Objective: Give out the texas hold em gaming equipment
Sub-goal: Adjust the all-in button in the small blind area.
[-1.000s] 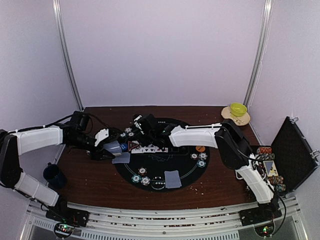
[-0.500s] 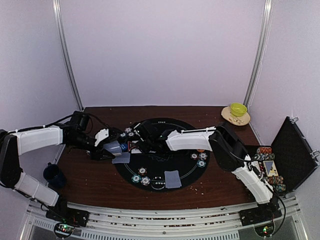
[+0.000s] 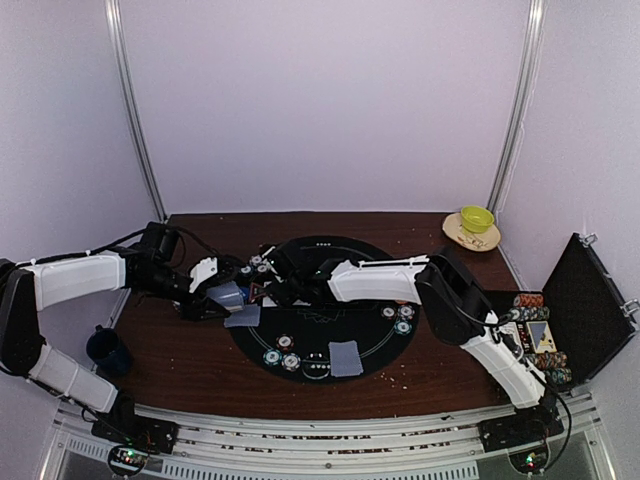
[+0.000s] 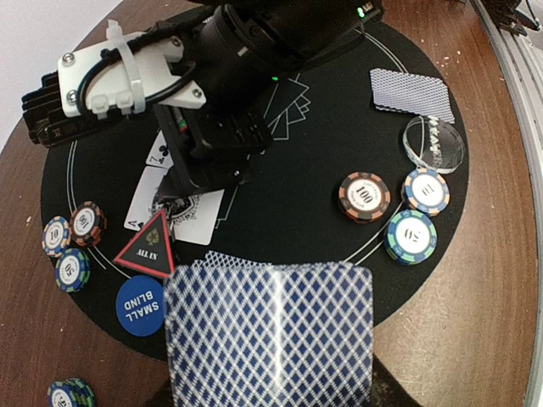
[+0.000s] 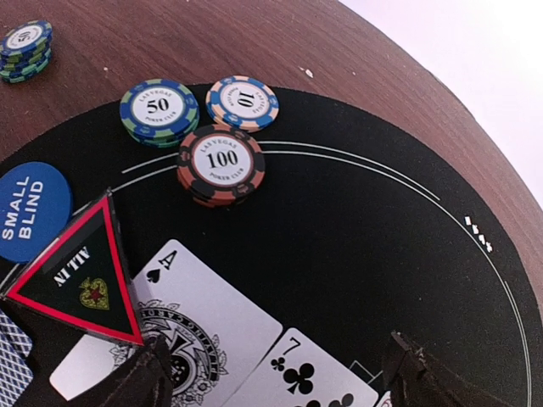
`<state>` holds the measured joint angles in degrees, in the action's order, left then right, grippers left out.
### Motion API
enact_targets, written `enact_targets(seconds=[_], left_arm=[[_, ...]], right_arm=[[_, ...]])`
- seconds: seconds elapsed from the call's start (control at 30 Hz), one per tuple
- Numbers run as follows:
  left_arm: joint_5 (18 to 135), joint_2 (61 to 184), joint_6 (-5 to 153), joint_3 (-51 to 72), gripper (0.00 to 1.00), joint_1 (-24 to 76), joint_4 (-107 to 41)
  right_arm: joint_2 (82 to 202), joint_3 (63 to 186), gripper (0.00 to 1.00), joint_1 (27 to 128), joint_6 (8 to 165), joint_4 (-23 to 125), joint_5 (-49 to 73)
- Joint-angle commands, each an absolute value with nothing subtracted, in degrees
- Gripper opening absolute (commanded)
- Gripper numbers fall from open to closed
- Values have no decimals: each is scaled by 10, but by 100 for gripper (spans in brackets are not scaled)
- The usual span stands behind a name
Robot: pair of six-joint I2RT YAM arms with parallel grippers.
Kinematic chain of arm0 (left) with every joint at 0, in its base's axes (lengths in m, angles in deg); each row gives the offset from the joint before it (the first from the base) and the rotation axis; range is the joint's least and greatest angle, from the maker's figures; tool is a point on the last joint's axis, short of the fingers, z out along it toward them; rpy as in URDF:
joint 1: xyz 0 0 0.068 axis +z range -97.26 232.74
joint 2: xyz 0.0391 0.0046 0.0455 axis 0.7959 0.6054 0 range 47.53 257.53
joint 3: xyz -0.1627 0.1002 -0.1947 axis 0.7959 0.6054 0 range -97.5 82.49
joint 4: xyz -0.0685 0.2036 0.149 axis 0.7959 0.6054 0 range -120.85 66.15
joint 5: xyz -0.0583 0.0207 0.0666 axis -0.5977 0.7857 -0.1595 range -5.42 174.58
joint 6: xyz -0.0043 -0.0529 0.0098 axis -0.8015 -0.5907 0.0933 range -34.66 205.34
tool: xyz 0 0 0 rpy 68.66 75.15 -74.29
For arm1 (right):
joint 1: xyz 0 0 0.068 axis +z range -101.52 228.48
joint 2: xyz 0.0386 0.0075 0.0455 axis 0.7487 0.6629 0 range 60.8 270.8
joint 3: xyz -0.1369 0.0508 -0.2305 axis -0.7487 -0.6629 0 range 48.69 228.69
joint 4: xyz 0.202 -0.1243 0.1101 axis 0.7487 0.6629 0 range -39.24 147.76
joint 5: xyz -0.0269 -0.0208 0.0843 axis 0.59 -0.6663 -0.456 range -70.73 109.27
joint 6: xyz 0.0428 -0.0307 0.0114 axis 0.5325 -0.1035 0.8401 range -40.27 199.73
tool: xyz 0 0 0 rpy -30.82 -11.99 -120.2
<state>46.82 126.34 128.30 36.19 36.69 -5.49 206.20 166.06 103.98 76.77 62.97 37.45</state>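
Note:
My left gripper (image 3: 230, 296) is shut on a deck of blue-backed cards (image 4: 267, 331), held just above the black round mat (image 3: 372, 335); the deck hides its fingers. My right gripper (image 5: 280, 383) is open and empty, low over the face-up ace of spades (image 5: 182, 326) and 7 of clubs (image 5: 310, 373). In the top view the right gripper (image 3: 270, 282) is at the mat's left side. The red triangle marker (image 5: 85, 275) and blue small-blind disc (image 5: 30, 210) lie just left of it. Chips marked 100 (image 5: 221, 164), 50 (image 5: 159, 110) and 10 (image 5: 242, 102) lie beyond.
Face-down cards lie at the mat's near edge (image 3: 345, 357) and left edge (image 3: 243, 316). Chip groups (image 3: 280, 357) (image 3: 400, 318) and an orange disc (image 3: 400, 297) sit on the mat. An open chip case (image 3: 545, 335) stands right, a yellow-green bowl (image 3: 477, 218) back right, a dark mug (image 3: 105, 348) left.
My right gripper has moved left and nearer along the face-up cards, toward the triangle marker and my left gripper. The left arm and its deck have stayed put.

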Motion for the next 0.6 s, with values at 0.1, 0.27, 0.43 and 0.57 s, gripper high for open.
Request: enact_targets(seconds=[0.1,0.27,0.43,0.57], left_arm=[[450,1262,1286,349,51,372,-67],[449,1262,1286,349,51,373,-67],[448,1262,1286,349,51,372,-67],[449,1261,1286,349,51,372,-67]], right_arm=[[2090,1704,88,1051,772,636,359],[2098,1718,88,1052,773,640,366],[2098,1723,88,1052,771,639,365],[2091,1718,89,1053,771,643,380]])
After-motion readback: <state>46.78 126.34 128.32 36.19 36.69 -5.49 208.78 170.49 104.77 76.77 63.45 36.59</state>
